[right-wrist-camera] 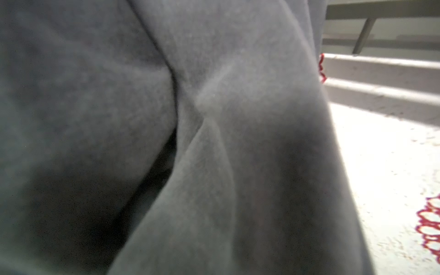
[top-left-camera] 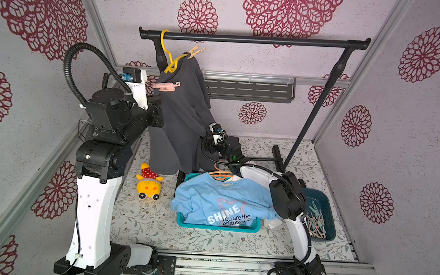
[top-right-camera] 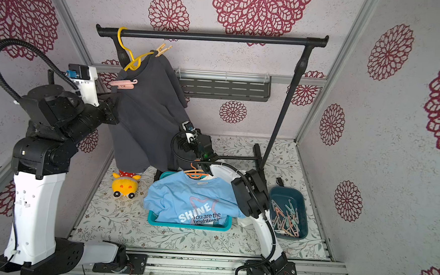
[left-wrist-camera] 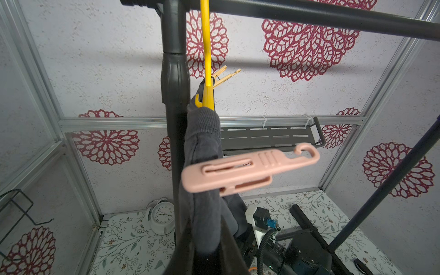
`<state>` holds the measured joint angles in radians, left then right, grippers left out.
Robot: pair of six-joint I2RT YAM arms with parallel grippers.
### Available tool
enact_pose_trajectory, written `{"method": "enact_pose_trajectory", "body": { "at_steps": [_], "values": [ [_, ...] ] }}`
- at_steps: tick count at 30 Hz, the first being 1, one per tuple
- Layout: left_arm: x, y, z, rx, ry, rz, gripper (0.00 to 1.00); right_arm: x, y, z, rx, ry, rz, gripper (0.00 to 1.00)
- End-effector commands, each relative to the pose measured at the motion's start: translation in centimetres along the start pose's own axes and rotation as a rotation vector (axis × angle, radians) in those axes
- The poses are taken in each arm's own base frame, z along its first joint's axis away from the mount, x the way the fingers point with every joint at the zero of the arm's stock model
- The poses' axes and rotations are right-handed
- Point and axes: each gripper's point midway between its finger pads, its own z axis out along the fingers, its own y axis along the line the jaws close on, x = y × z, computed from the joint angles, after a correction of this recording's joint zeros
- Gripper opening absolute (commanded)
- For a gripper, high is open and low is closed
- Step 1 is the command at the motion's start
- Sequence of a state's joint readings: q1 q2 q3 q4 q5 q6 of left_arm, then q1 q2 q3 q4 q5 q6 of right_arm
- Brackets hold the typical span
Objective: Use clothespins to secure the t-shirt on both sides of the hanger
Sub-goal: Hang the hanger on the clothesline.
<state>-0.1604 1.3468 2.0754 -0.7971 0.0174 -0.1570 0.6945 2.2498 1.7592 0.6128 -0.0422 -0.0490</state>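
Pink peg [left-wrist-camera: 247,171] on tee [top-left-camera: 186,120] near L claw [top-left-camera: 157,114].

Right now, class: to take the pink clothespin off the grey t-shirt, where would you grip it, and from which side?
Probably the hooked tail of the pink clothespin, squeezing its two arms together. That end juts clear of the grey t-shirt, so come in from the open side; the other end bites the cloth.

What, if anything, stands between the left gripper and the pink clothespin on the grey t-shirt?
Nothing visible does. In the left wrist view the pink clothespin shows whole, clipped on the grey t-shirt; only that shirt's own fold runs from it toward the left gripper.
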Motion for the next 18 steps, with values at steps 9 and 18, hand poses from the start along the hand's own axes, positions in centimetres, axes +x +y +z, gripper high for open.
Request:
{"method": "enact_pose_trajectory", "body": {
  "at_steps": [9,18],
  "values": [
    [-2.5,-1.6,-2.4,0.097,-0.106,-0.034,0.70,-0.6,1.4,-2.3,-0.094,0.074,-0.043,0.99],
    [-2.0,-1.6,-4.0,0.097,-0.118,-0.028,0.84,-2.1,3.9,-6.4,-0.235,0.020,-0.066,0.99]
  ]
}}
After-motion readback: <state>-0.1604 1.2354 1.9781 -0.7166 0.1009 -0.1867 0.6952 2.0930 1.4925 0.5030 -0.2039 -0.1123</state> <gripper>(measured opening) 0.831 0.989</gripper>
